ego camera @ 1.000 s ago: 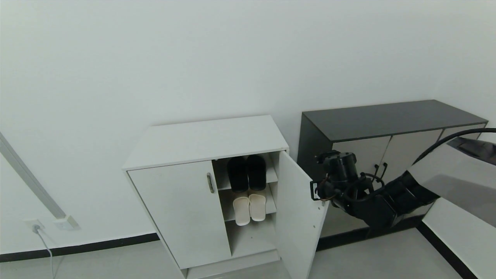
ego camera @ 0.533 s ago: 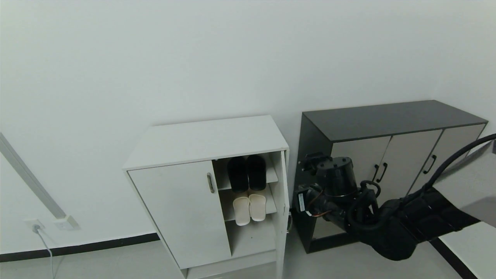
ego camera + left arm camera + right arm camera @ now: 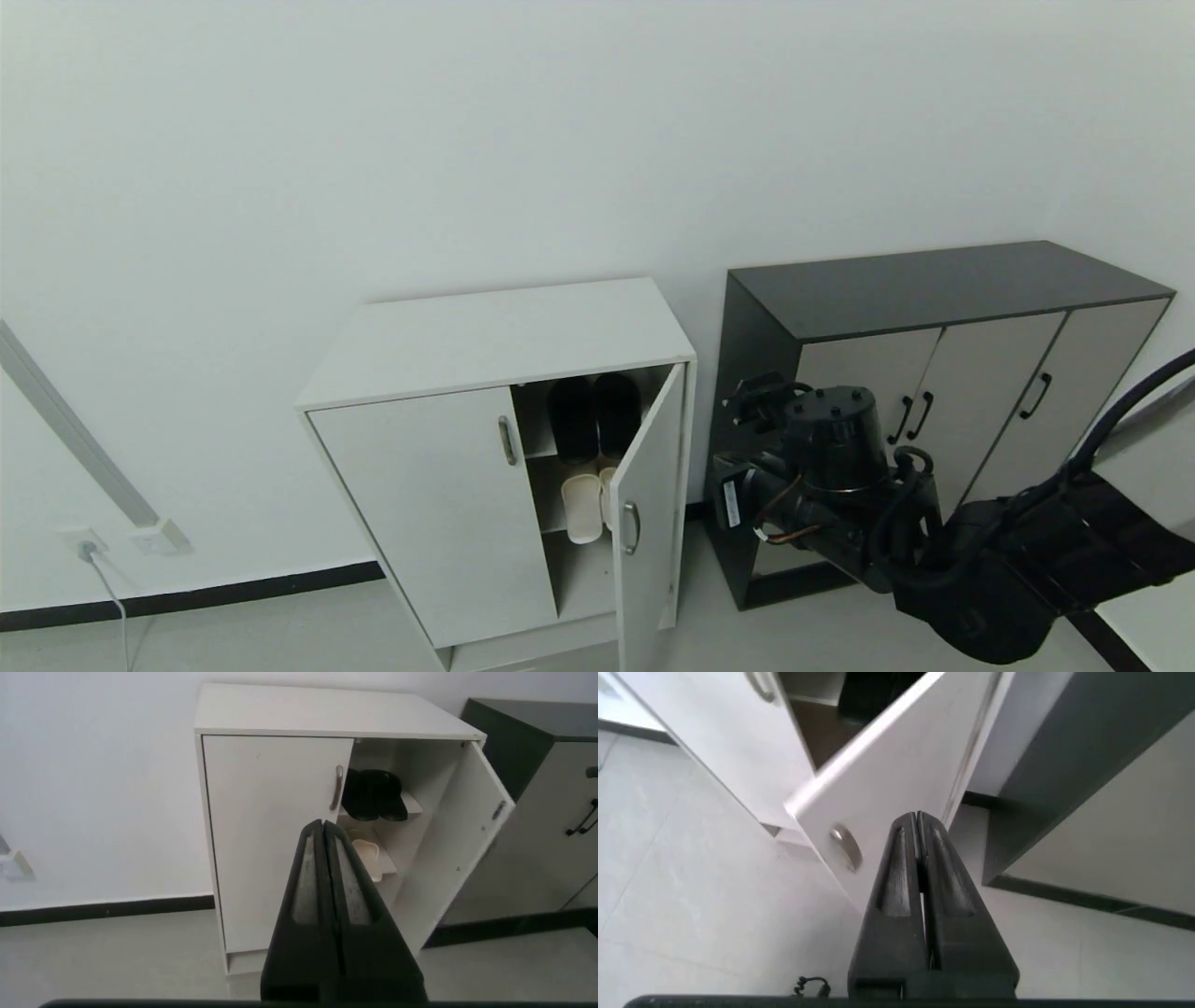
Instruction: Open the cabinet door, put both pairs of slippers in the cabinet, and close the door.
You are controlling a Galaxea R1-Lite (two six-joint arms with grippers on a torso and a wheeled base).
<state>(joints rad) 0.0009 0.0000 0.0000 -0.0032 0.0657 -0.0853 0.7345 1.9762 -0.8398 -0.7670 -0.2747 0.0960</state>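
Note:
The white cabinet (image 3: 495, 341) stands against the wall, its left door shut and its right door (image 3: 644, 467) ajar, about half way round. Black slippers (image 3: 593, 415) lie on the upper shelf and white slippers (image 3: 581, 495) on the shelf below, partly hidden by the door. In the right wrist view my right gripper (image 3: 920, 819) is shut and empty, at the door's outer face (image 3: 896, 765) close to the metal handle (image 3: 845, 847). My left gripper (image 3: 324, 826) is shut and empty, held back in front of the cabinet (image 3: 271, 784).
A dark cabinet (image 3: 934, 289) with grey doors stands just right of the white one, with a narrow gap between. A wall socket with a cable (image 3: 84, 543) is low at the left. Bare floor lies in front of both cabinets.
The right door has swung from wide open to about half shut. My right arm has moved left and up behind it.

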